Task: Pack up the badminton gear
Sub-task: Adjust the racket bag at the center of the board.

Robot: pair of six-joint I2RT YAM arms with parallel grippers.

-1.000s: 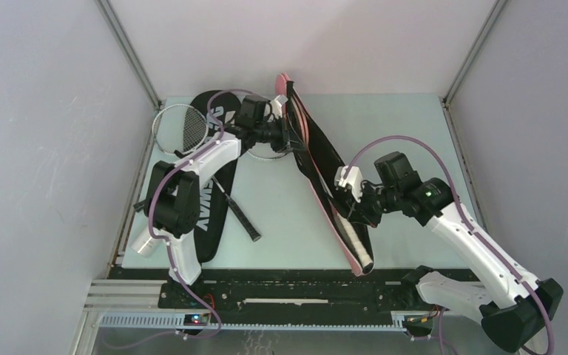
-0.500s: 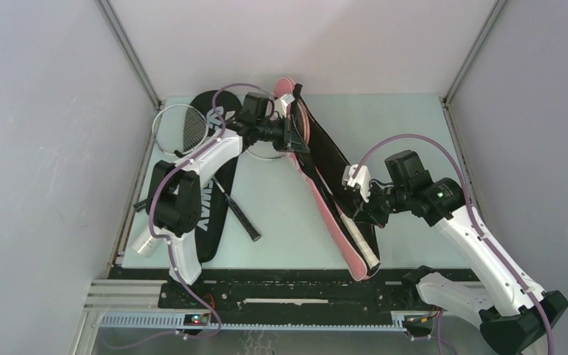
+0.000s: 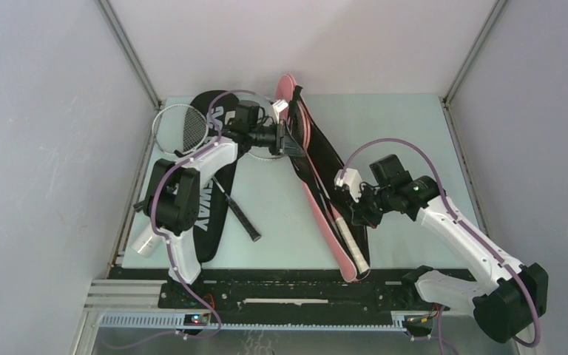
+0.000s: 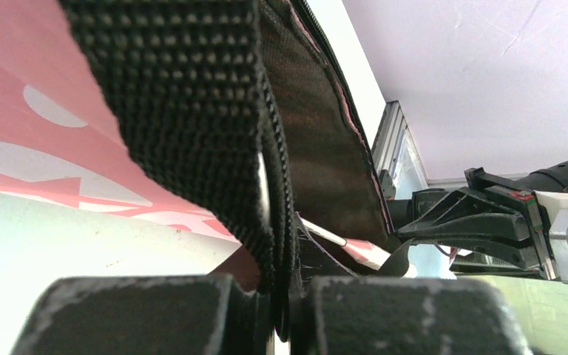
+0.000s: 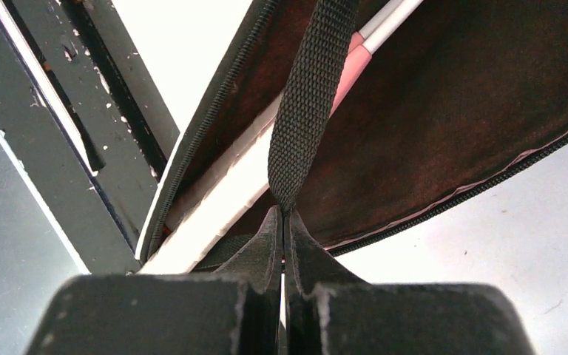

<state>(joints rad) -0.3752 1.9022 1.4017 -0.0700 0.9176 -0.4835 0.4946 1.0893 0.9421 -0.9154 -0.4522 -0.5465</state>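
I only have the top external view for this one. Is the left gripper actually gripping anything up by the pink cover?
Observer: Yes. The left wrist view shows the left gripper shut on a black woven strap.
Operator: And the right one?
Observer: The right gripper is shut on the strap too, pinching it right at the fingertips.
Operator: Is a racket in there?
Observer: The right wrist view shows a white-wrapped handle lying on the dark lining of the unzipped cover, just inside the zip edge.
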